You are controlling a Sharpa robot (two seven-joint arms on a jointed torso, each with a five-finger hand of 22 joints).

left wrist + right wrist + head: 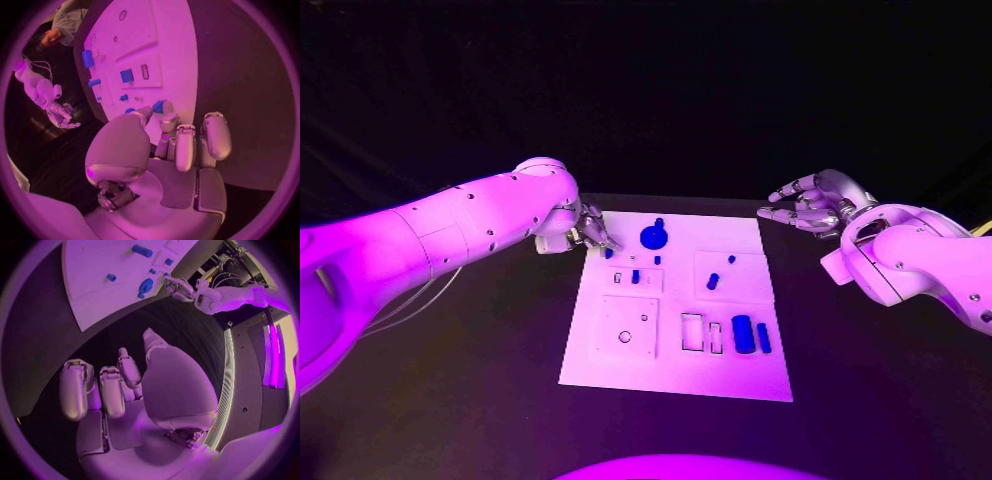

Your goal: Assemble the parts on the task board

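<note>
Mid-assembly, by the look of it: the left hand (589, 228) sits at the far-left corner of the board (678, 375), fingertips reaching for a small blue part (159, 106) on the plate. Several blue parts already stand on the board, incl. a round knob (653, 237) at the far edge, a peg (713, 281) mid-board and two bars (751, 334) at the near right. At least two slots beside the bars look unfilled, so work remains. The right hand (811, 207) hangs off the far-right corner, fingers spread, holding nothing, well apart from the parts. Bare table lies on both sides of the board; the knob stands near the left hand, a bump risk.
</note>
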